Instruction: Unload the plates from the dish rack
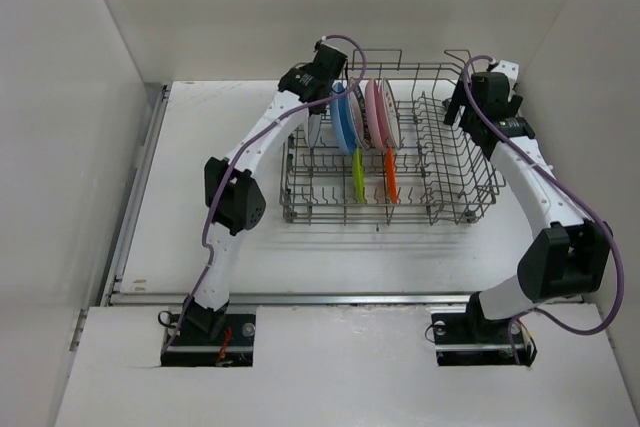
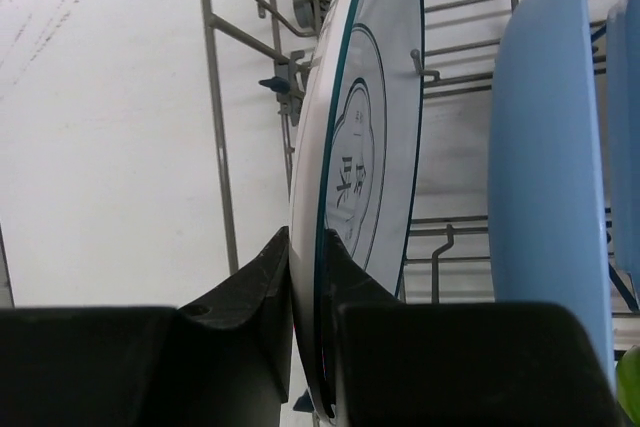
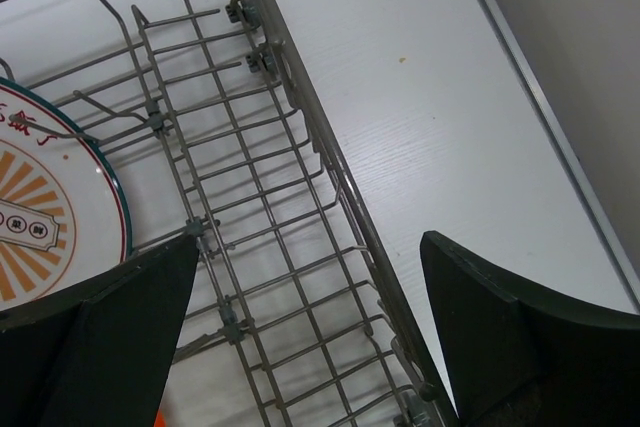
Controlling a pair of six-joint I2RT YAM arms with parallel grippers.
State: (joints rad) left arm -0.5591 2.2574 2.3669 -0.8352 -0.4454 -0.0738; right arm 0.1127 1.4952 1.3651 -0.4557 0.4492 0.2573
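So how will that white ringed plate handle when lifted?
Likely rigid: the white ringed plate shows no flex in the left gripper. Its smooth face may slip; an edge-only pinch could let it pivot into the dish rack.

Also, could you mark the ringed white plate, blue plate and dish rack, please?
ringed white plate (image 2: 378, 137): left wrist view, face.
blue plate (image 2: 545, 147): left wrist view, face.
dish rack (image 3: 340, 187): right wrist view, rim.

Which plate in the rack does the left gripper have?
The white plate with dark rings, leftmost in the dish rack: the left gripper pinches its rim. The blue plate beside it is untouched.
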